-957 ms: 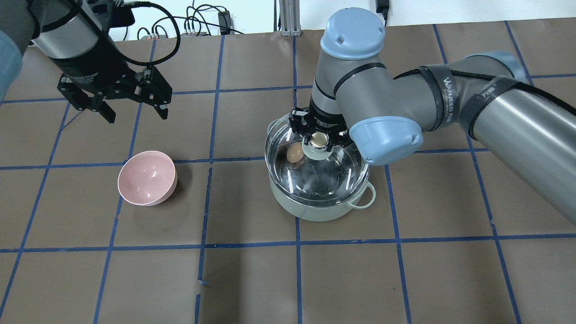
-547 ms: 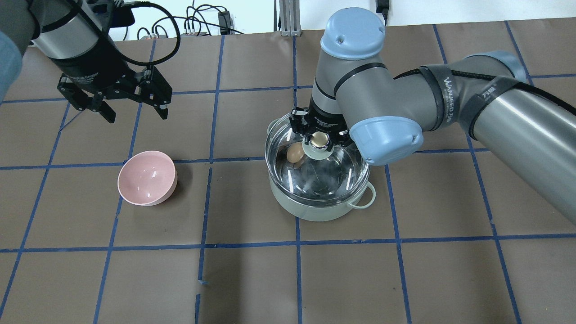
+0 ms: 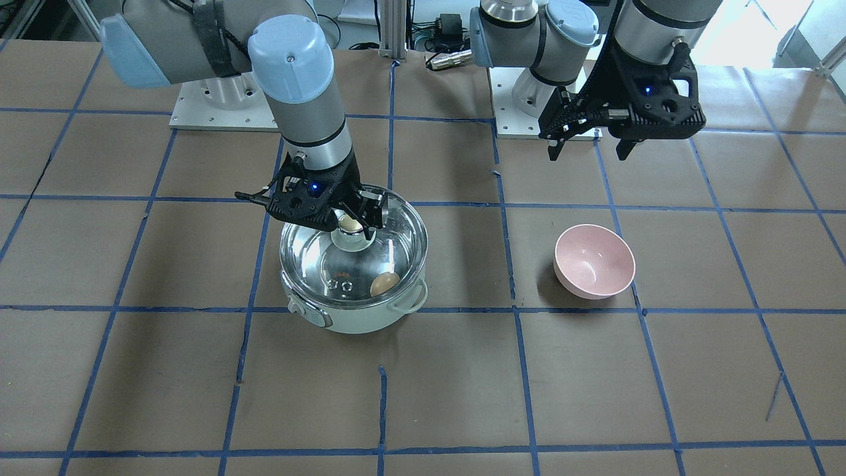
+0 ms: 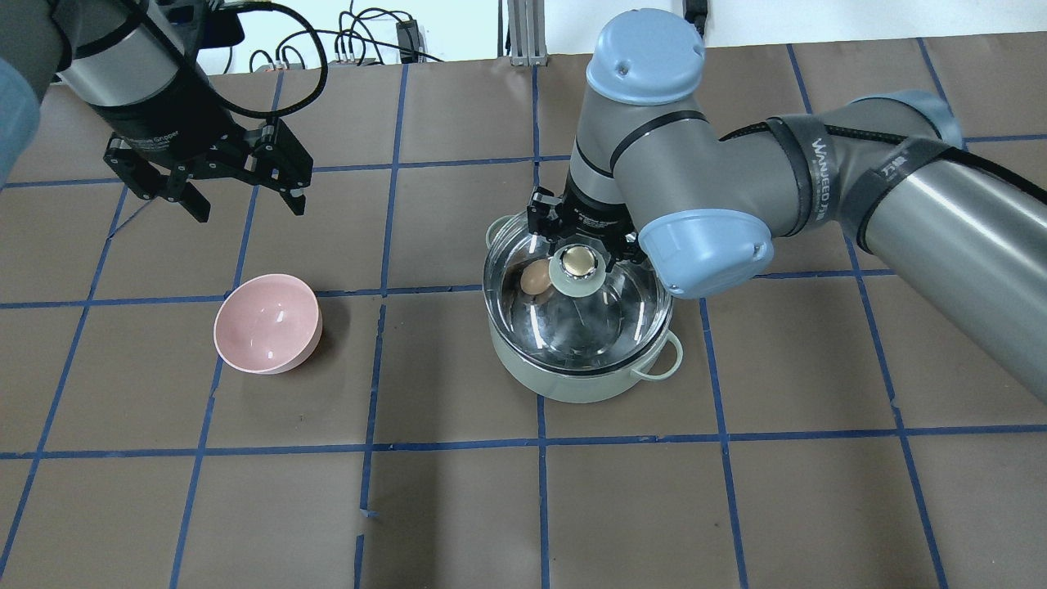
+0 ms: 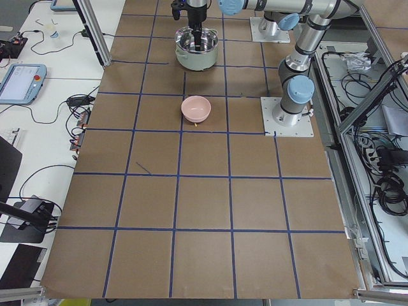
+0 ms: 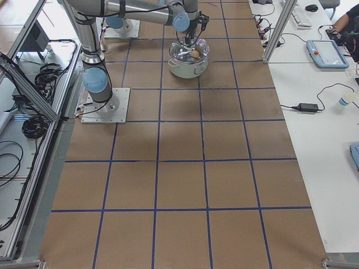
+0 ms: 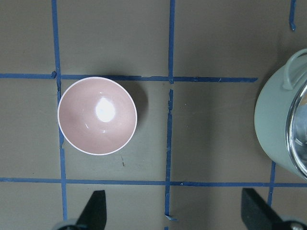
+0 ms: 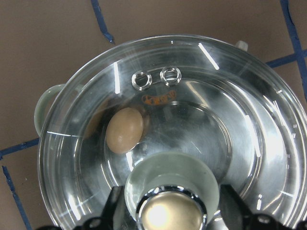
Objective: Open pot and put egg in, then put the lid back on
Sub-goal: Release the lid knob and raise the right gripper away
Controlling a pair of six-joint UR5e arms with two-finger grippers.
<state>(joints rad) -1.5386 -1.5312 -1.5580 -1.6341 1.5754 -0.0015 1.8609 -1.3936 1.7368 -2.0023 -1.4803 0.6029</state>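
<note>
- Overhead exterior view, far left: the black two-finger left gripper (image 4: 248, 209) hung above the brown paper-covered table (image 4: 458, 507), its jaws spread wide with nothing between them.
- Nearer the camera than that gripper, a small round pink bowl (image 4: 267, 323) sat upright on the table, well apart from the pot.
- Right of centre stood the round pale mint-green pot (image 4: 572, 386) with its shiny steel interior, and the round clear glass lid (image 4: 609, 323) lay on its rim.
- Under the glass, the small tan-brown oval egg (image 4: 536, 279) lay inside the pot, toward its left side.
- Over the lid's metal-capped beige knob (image 4: 578, 262) hung the right gripper (image 4: 581, 245), its fingers parted to either side of the knob; in the right wrist view they stood just beside the knob's pale green base and did not clamp it.
</note>
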